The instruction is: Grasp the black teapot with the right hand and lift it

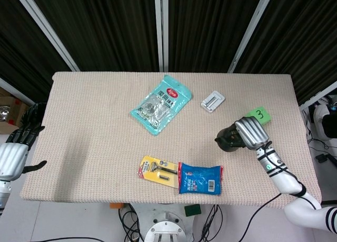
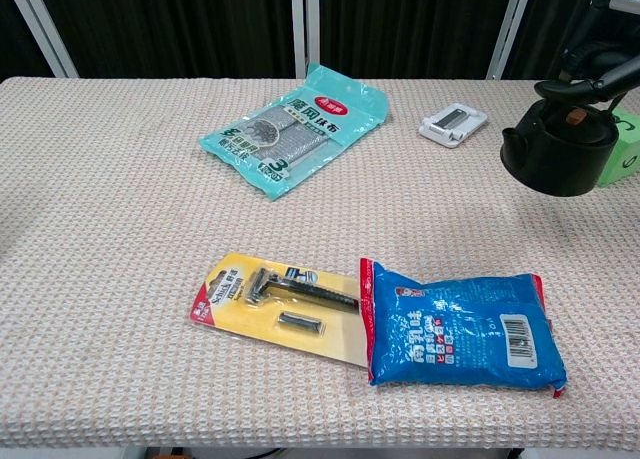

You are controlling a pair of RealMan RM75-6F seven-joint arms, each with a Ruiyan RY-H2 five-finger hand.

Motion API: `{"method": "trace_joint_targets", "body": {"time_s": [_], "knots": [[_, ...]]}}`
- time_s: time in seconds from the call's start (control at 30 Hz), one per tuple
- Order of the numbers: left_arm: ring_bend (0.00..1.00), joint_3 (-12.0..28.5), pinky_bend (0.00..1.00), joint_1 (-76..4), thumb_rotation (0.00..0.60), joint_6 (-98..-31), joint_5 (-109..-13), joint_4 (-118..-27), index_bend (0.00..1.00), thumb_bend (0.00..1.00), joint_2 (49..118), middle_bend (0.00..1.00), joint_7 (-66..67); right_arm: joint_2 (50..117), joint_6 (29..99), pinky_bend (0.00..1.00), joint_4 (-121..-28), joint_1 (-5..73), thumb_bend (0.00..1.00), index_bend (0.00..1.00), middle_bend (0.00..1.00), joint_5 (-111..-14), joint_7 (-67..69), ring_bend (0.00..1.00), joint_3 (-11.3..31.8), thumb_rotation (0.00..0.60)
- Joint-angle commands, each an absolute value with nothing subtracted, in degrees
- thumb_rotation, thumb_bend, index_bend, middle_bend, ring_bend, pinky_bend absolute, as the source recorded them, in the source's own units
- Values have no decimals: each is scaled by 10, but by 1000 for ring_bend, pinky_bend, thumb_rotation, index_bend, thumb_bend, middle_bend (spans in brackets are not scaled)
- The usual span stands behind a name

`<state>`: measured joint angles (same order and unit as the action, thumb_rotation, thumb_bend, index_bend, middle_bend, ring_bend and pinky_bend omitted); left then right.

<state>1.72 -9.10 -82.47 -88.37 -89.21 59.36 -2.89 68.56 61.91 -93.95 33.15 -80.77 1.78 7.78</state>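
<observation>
The black teapot (image 1: 227, 140) (image 2: 556, 157) hangs upright at the right side of the table, its spout pointing left. My right hand (image 1: 251, 132) (image 2: 603, 61) grips it by the handle from above; in the chest view most of that hand is cut off by the frame's corner. The pot's underside appears to sit just above the cloth, though contact cannot be told for sure. My left hand (image 1: 17, 145) stays beyond the table's left edge, fingers apart and holding nothing.
A green card marked 3 (image 1: 258, 115) lies just behind the teapot. A white clip-like piece (image 1: 212, 101), a teal packet (image 1: 160, 103), a yellow razor pack (image 1: 157, 171) and a blue packet (image 1: 199, 178) lie on the beige cloth (image 1: 89, 126).
</observation>
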Motion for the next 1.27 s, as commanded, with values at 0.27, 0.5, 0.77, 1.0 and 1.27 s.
{"method": "trace_joint_targets", "body": {"time_s": [0.27, 0.5, 0.77, 1.0, 1.27], "knots": [[44, 17, 170, -90, 597, -827, -884, -892, 134, 0, 594, 101, -27, 692, 612, 653, -932, 336, 403, 1000, 1000, -808, 13, 1000, 79, 474], [45, 18, 170, -91, 598, -822, -877, -886, 134, 0, 596, 101, -31, 697, 596, 655, -924, 349, 442, 1000, 1000, -811, -11, 1000, 80, 505], [44, 19, 170, -91, 597, -819, -873, -881, 134, 0, 600, 101, -33, 706, 592, 666, -921, 362, 443, 1000, 1000, -814, -54, 1000, 83, 508], [44, 19, 170, -90, 598, -819, -872, -880, 134, 0, 599, 101, -33, 713, 593, 670, -912, 368, 448, 1000, 1000, -816, -88, 1000, 83, 547], [45, 18, 170, -90, 597, -819, -872, -878, 134, 0, 600, 101, -36, 712, 589, 671, -916, 369, 447, 1000, 1000, -808, -76, 1000, 83, 547]]}}
